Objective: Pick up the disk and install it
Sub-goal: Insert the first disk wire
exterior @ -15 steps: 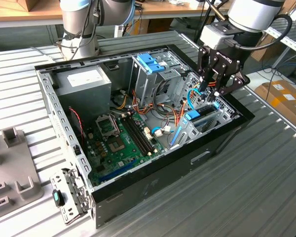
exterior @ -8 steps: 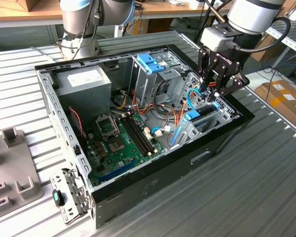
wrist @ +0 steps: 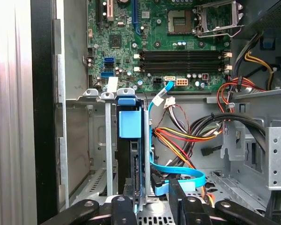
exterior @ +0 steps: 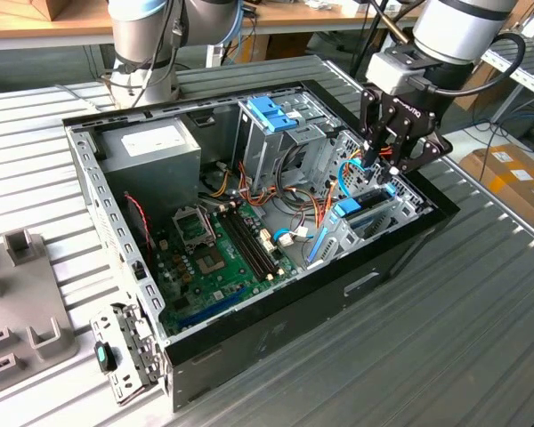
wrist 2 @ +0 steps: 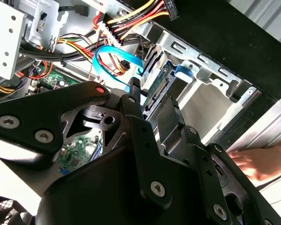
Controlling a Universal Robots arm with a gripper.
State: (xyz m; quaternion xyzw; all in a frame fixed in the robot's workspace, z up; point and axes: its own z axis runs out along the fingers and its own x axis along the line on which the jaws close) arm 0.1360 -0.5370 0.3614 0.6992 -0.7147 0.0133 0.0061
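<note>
The disk (exterior: 360, 206), dark with bright blue side rails, stands on edge in the metal drive bay at the open computer case's corner on the exterior view's right. In the first wrist view its blue rail end (wrist: 130, 123) tops the dark body in a bay slot. My gripper (exterior: 383, 167) hangs just above that bay. In both wrist views its black fingers (wrist: 126, 206) are spread, open, either side of the disk's connector edge (wrist 2: 157, 86), with a gap showing. I cannot tell if a finger touches the disk.
A blue data cable (wrist: 178, 176) and bundled power wires (wrist: 187, 136) lie close beside the bay. A tall metal cage with a blue bracket (exterior: 271, 114), the motherboard (exterior: 218, 253) and power supply (exterior: 151, 147) occupy the case. A person's hand (wrist 2: 253, 161) rests outside the case wall.
</note>
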